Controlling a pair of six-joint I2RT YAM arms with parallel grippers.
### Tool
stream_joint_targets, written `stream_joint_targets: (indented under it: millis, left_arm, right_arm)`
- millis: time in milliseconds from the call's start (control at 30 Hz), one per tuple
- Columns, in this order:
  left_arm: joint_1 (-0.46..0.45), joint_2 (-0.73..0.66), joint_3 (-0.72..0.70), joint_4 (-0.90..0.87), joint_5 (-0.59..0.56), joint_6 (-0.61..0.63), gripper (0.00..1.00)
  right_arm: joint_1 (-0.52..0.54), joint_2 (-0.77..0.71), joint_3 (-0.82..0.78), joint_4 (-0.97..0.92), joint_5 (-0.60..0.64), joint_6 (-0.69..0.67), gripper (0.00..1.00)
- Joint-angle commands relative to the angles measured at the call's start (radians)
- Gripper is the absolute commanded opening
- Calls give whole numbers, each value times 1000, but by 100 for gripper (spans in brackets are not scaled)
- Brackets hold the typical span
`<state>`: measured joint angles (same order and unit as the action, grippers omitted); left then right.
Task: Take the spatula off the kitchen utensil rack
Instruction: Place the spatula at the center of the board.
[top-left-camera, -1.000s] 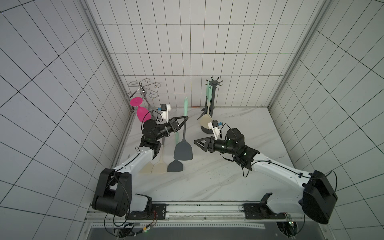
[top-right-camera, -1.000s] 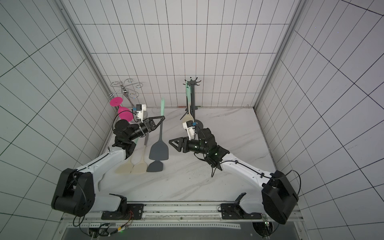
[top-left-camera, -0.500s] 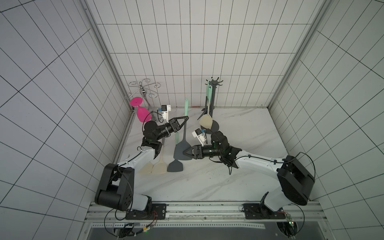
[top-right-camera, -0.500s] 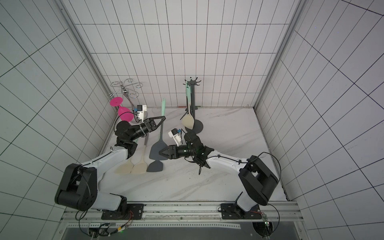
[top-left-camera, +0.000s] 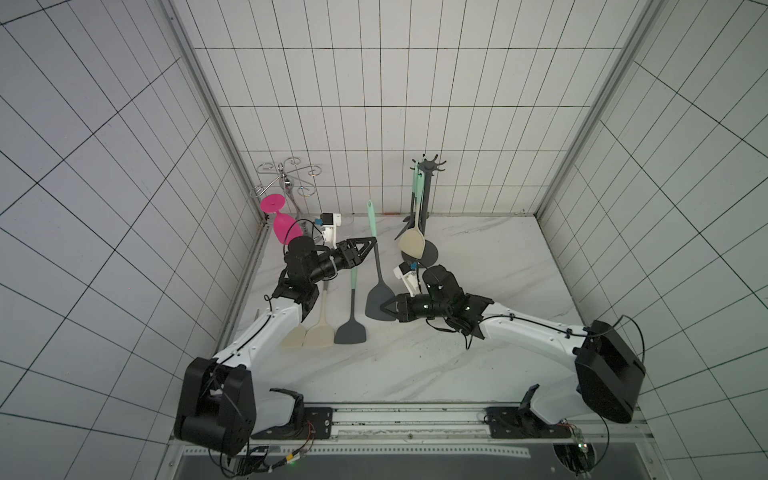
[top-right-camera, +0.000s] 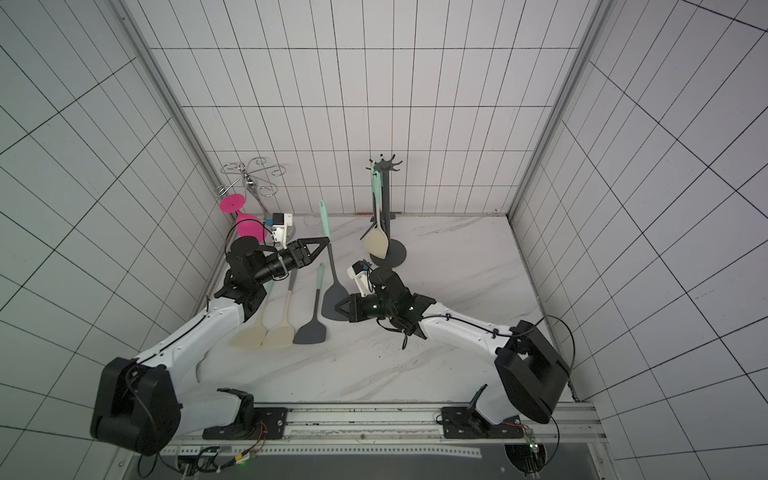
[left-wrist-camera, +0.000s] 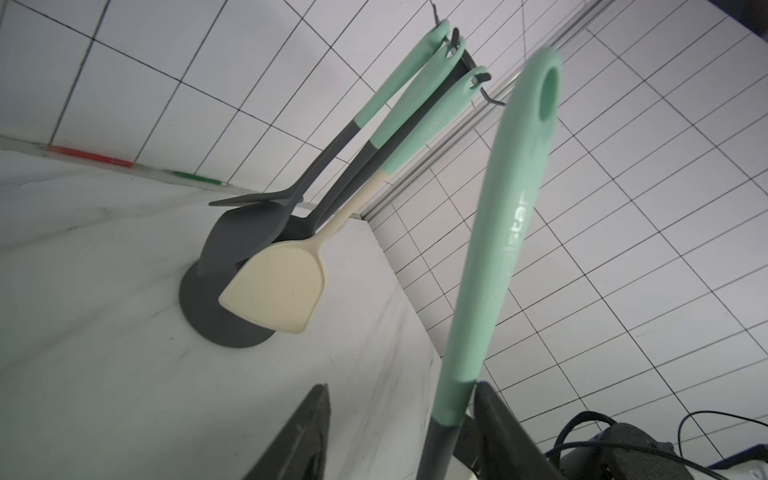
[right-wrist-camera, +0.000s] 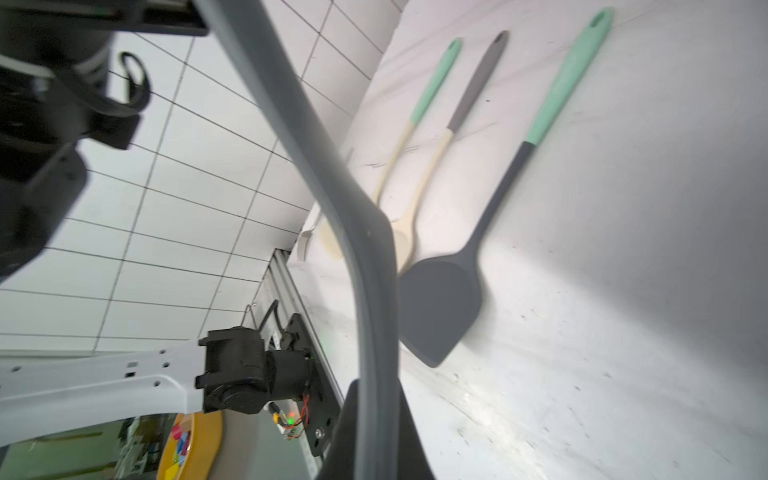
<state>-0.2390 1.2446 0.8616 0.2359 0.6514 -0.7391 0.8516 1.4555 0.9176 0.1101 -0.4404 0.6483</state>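
The spatula (top-left-camera: 379, 301), with a dark grey blade and a mint handle (left-wrist-camera: 498, 249), stands nearly upright above the table, off the kitchen utensil rack (top-left-camera: 424, 208). My right gripper (top-left-camera: 384, 309) is shut on the edge of its blade (right-wrist-camera: 374, 291). My left gripper (left-wrist-camera: 399, 415) is open around the handle, which rests beside one of the fingers (left-wrist-camera: 498, 428). The rack (left-wrist-camera: 208, 307) stands at the back wall. A cream spatula (left-wrist-camera: 278, 291) and two dark grey utensils hang from its hooks. Both top views show the held spatula (top-right-camera: 334, 301) between my two grippers.
A dark grey spatula (top-left-camera: 351, 330) and two cream ones (top-left-camera: 320, 332) lie side by side on the marble table under my left arm. A chrome curly-armed holder (top-left-camera: 286, 183) with a pink glass (top-left-camera: 284, 226) stands in the back left corner. Tiled walls close three sides.
My right arm swung in to the left and its gripper shut on the spatula's blade. My left gripper, which was shut on the handle, has opened.
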Motion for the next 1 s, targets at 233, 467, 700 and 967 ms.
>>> stream_joint_targets:
  millis: [233,467,700,967]
  left_arm:
    - [-224,-69,3,-340,-317,111,53]
    - [-247,-14,8,-296,-289,53,27]
    - [-245,-7,31,-330,-305,67,0]
    - [-246,62,138,-555,-404,150,0]
  right_arm:
    - [5,-14,14,-52,80,-22,0]
    - [4,-15,13,-48,56,-8,0]
    - [4,-28,4,-64,61,-17,9]
    - [-57,-148,-6,-230,203,-130,45]
